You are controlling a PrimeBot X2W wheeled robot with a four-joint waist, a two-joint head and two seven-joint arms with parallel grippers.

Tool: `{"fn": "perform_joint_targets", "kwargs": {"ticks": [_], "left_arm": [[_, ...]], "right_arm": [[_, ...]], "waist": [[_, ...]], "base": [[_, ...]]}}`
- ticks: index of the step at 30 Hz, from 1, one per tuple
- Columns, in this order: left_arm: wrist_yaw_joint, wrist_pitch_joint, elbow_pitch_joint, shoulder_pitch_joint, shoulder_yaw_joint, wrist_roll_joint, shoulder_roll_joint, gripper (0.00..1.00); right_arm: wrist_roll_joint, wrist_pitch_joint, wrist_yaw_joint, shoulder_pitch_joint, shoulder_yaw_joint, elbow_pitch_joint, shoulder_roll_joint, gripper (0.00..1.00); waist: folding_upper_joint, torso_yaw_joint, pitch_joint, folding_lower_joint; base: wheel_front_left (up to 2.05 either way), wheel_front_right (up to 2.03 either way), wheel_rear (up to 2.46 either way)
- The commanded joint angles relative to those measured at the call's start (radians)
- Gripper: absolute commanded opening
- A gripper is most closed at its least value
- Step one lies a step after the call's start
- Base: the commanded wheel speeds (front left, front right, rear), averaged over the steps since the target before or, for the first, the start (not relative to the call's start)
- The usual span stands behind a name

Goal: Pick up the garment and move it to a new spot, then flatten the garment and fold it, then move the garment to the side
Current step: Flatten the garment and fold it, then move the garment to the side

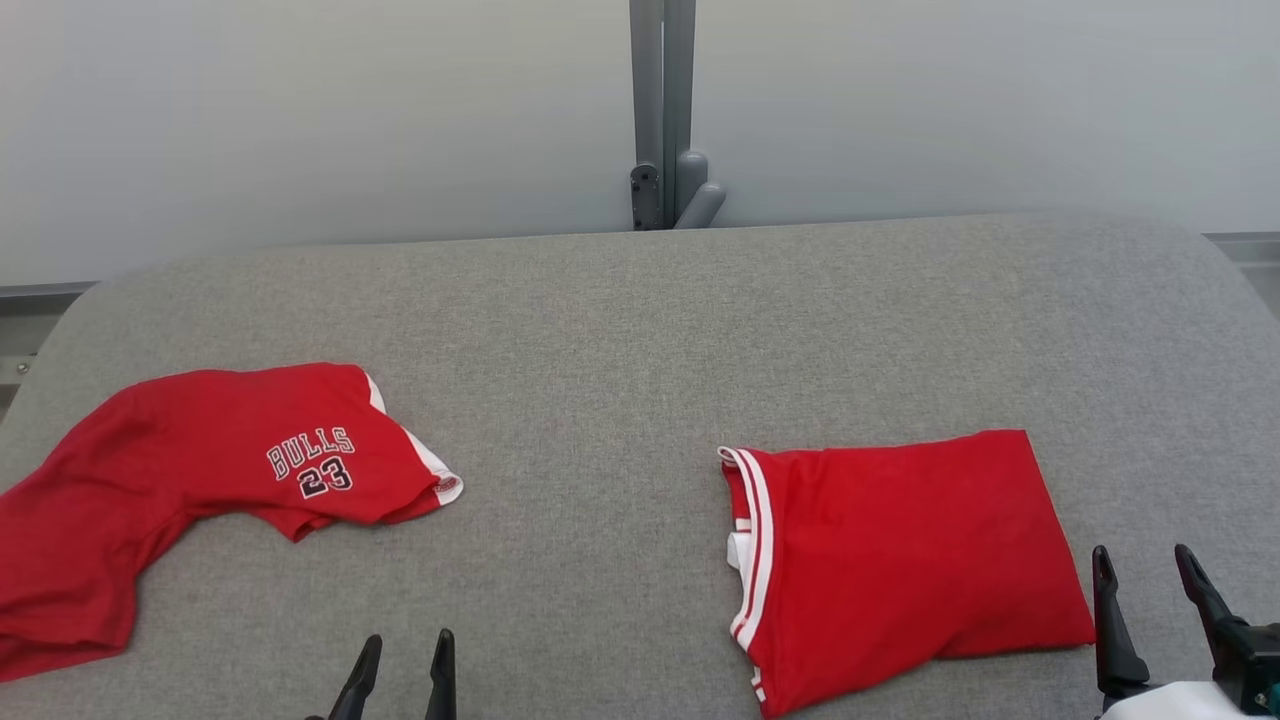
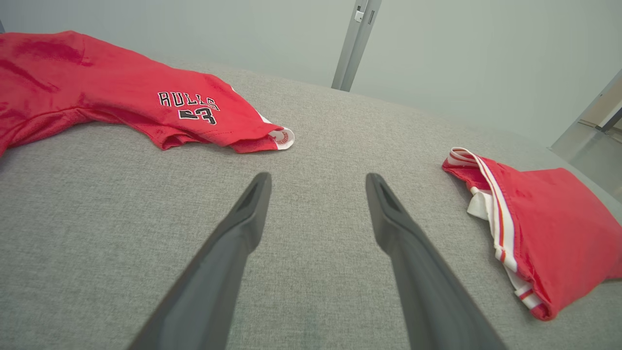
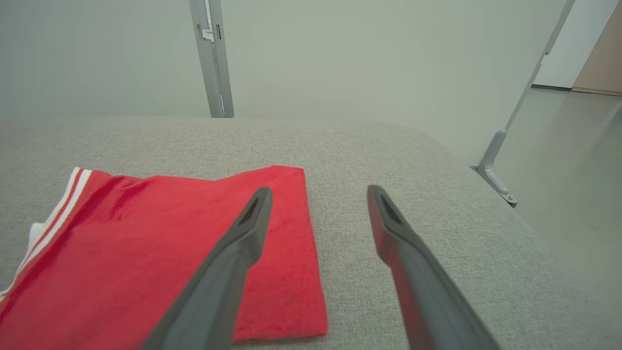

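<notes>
A folded red garment [image 1: 900,560] with white-striped trim lies on the right half of the grey table [image 1: 620,330]; it also shows in the left wrist view [image 2: 549,223] and the right wrist view [image 3: 160,253]. My right gripper [image 1: 1145,565] stands open just off the garment's right edge, holding nothing; its fingers [image 3: 243,243] hover beside the cloth's corner. A second red garment [image 1: 200,480] printed "BULLS 23" lies crumpled at the left [image 2: 121,92]. At the bottom edge my left gripper [image 1: 408,650] is open and empty above bare table [image 2: 316,180].
A grey metal post [image 1: 662,110] rises behind the table against a pale wall. The table's right edge curves away close beside my right gripper, with floor [image 3: 573,194] and a bracket foot [image 3: 495,170] beyond it.
</notes>
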Motion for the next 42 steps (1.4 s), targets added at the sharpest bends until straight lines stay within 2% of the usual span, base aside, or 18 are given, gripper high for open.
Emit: {"fn": "perform_joint_targets", "kwargs": {"ticks": [1, 17, 22, 27, 33, 38, 40, 41, 42], "left_arm": [[-0.003, 0.000, -0.007, -0.002, 0.003, -0.004, 0.001, 1.00], [-0.003, 0.000, -0.020, -0.012, 0.015, 0.002, 0.001, 1.00], [-0.003, 0.000, -0.034, -0.027, 0.014, 0.006, 0.001, 1.00], [-0.003, 0.000, -0.043, -0.062, 0.011, 0.015, 0.001, 1.00], [-0.003, 0.000, -0.033, -0.098, 0.003, 0.022, 0.001, 1.00], [-0.003, 0.000, -0.027, -0.106, 0.005, 0.018, 0.002, 1.00], [-0.003, 0.000, -0.029, -0.105, 0.007, 0.018, 0.001, 1.00], [-0.003, 0.000, -0.030, -0.107, 0.010, 0.017, 0.002, 1.00], [-0.003, 0.000, -0.033, -0.110, 0.011, 0.017, 0.002, 1.00]], "right_arm": [[-0.006, -0.003, 0.000, 0.015, -0.004, -0.006, 0.001, 1.00], [0.011, -0.003, 0.000, -0.018, 0.007, 0.006, 0.014, 1.00], [0.079, -0.001, 0.000, -0.090, 0.051, 0.125, -0.018, 1.00], [0.177, 0.150, -0.001, -0.251, 0.110, 0.255, -0.094, 1.00], [0.216, 0.337, 0.000, -0.389, 0.145, 0.364, -0.168, 1.00], [0.296, 0.443, 0.000, -0.426, 0.210, 0.422, -0.180, 1.00], [0.384, 0.493, 0.000, -0.426, 0.258, 0.430, -0.186, 1.00], [0.416, 0.510, 0.000, -0.426, 0.272, 0.426, -0.186, 0.91], [0.447, 0.524, 0.000, -0.427, 0.290, 0.415, -0.192, 0.40]], "waist": [[0.0048, 0.000, 0.001, 0.0000], [0.0048, 0.005, 0.017, 0.0000], [0.0048, -0.001, 0.064, 0.0000], [0.0048, -0.005, 0.142, 0.0000], [0.0048, 0.005, 0.189, 0.0000], [0.0048, 0.014, 0.193, 0.0000], [0.0048, 0.014, 0.194, 0.0000], [0.0048, 0.014, 0.197, 0.0000], [0.0048, 0.012, 0.201, 0.0000]], "base": [[0.00, 0.00, 0.00], [0.00, 0.00, 0.00], [0.00, 0.00, 0.00], [0.00, 0.00, 0.00], [0.00, 0.00, 0.00], [0.00, 0.00, 0.00], [0.00, 0.00, 0.00], [0.00, 0.00, 0.00], [0.00, 0.00, 0.00]]}}
